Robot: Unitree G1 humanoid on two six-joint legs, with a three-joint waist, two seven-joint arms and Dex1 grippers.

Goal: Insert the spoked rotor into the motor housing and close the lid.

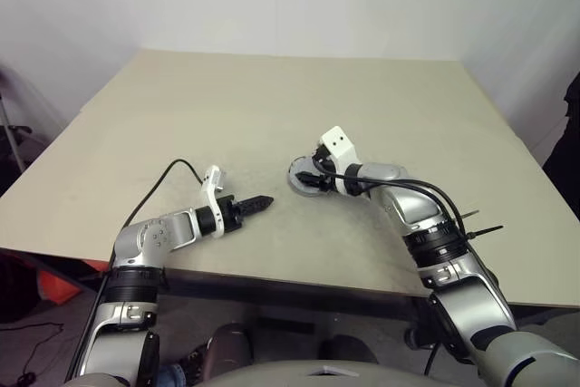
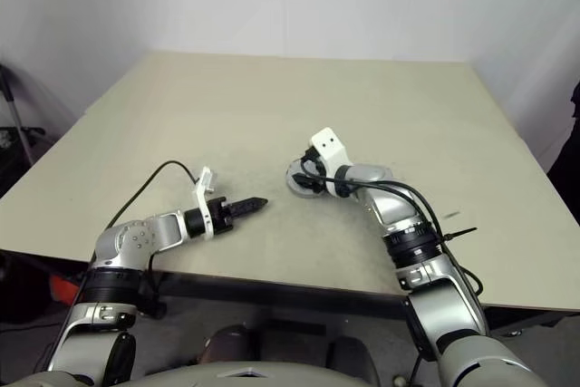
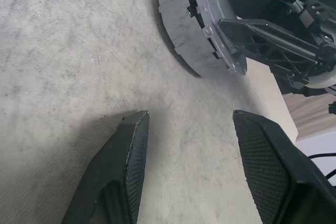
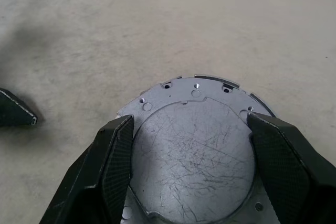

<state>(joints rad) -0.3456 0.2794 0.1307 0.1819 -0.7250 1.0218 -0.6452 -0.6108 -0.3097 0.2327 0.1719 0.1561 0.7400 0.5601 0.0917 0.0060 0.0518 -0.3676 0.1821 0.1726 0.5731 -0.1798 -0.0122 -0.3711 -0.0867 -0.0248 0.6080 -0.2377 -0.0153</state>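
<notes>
Plain white walls behind, and a wide beige counter (image 1: 272, 106) taking up most of the head views. Just right of centre in those frames, touching the counter: the round grey motor housing (image 1: 306, 180), flat on its base. Seen side-on in the left wrist view as a thick disc with a thinner flanged plate, the lid (image 4: 197, 145), seated on top; a narrow notched gap visible between the two, so probably placed but not pressed fully home. No rotor to be seen anywhere, so presumably already inside under that lid.

Right gripper (image 4: 191, 145) coming in from the right of the frame, tilted down over the housing, jaws spread wide with one finger on each side of the lid's scratched raised centre. Whether the pads touch the metal cannot be told; nothing lifted. Straddling like this likely meant for centring or pressing the lid down.

Left gripper (image 1: 258, 201) low over bare counter, left of the housing and near it, pointing toward it, jaws apart and empty. Probably parked there ready to brace the housing against sliding.
</notes>
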